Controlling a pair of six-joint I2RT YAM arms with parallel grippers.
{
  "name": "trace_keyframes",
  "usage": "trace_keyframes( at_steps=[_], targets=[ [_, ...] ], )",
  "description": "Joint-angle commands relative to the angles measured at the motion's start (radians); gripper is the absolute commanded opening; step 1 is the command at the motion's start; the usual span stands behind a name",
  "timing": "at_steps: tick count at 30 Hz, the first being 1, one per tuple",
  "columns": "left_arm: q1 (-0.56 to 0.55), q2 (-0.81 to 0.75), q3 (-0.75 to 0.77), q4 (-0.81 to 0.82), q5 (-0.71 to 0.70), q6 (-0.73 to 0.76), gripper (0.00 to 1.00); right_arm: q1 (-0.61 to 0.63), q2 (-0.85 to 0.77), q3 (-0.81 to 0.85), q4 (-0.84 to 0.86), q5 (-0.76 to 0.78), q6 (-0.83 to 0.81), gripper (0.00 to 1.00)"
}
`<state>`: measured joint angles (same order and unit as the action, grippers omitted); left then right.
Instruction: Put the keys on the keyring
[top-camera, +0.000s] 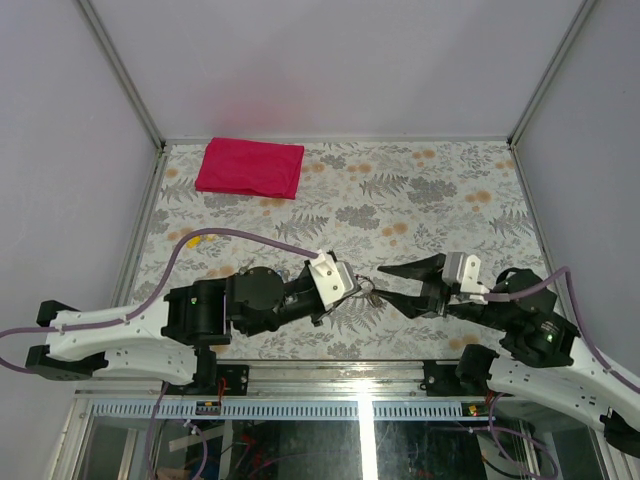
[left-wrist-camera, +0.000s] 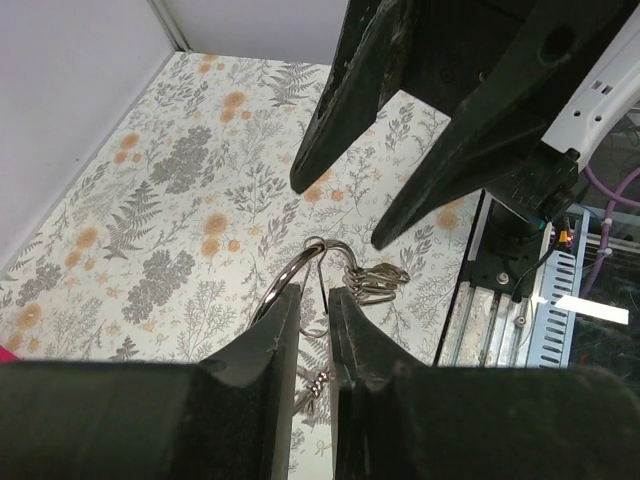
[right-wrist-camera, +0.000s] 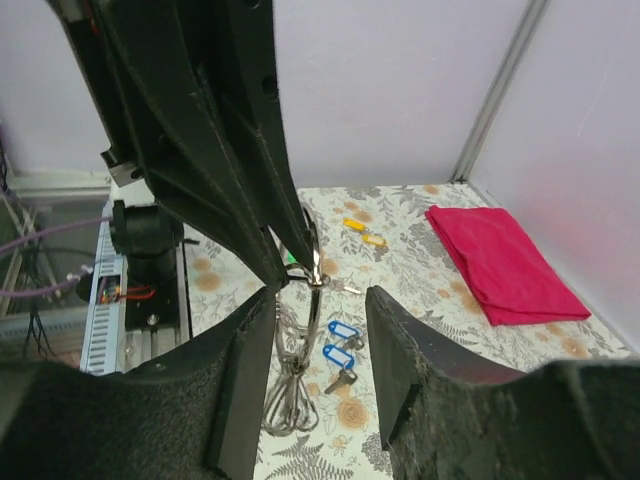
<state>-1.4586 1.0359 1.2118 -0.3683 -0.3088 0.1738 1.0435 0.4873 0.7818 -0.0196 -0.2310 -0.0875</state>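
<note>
My left gripper (left-wrist-camera: 315, 300) is shut on the keyring (left-wrist-camera: 372, 279), gripping a large silver ring (left-wrist-camera: 290, 277) with smaller wire rings hanging from it. In the right wrist view the keyring (right-wrist-camera: 292, 402) hangs from the left fingertips (right-wrist-camera: 290, 255) well above the table. My right gripper (right-wrist-camera: 320, 293) is open and empty, its jaws on either side of the hanging ring without touching it. It also shows in the top view (top-camera: 382, 281). Two blue-headed keys (right-wrist-camera: 340, 343) lie on the table just beyond the ring. In the top view they are hidden.
A folded red cloth (top-camera: 250, 167) lies at the far left of the table. Two yellow tags (right-wrist-camera: 362, 232) and a small green tag (right-wrist-camera: 292, 258) lie beyond the keys. The table's near metal edge (left-wrist-camera: 500, 290) is close to both grippers.
</note>
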Motion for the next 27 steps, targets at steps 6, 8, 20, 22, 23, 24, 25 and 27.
trace_keyframes(
  at_steps=[6,8,20,22,23,24,25,27],
  targets=[
    [0.000,0.019,0.041,0.003,0.028,-0.010,0.00,0.001,0.083,0.075,-0.077,-0.132,-0.115,0.47],
    [0.000,0.022,0.044,-0.001,0.036,-0.003,0.00,0.001,0.091,0.079,-0.084,-0.143,-0.115,0.45],
    [-0.001,0.038,0.058,-0.031,0.057,0.019,0.00,0.000,0.104,0.096,-0.101,-0.186,-0.105,0.28],
    [0.000,0.037,0.060,-0.035,0.057,0.023,0.00,0.000,0.106,0.099,-0.106,-0.190,-0.106,0.26],
    [0.000,0.037,0.062,-0.037,0.056,0.026,0.00,0.001,0.108,0.101,-0.109,-0.192,-0.106,0.25],
    [0.000,0.038,0.063,-0.041,0.057,0.026,0.00,0.001,0.109,0.103,-0.113,-0.193,-0.108,0.24],
    [0.001,0.038,0.065,-0.046,0.059,0.029,0.00,0.001,0.108,0.105,-0.117,-0.195,-0.108,0.23],
    [0.000,0.039,0.067,-0.051,0.064,0.030,0.00,0.001,0.107,0.108,-0.122,-0.198,-0.109,0.18]
  ],
)
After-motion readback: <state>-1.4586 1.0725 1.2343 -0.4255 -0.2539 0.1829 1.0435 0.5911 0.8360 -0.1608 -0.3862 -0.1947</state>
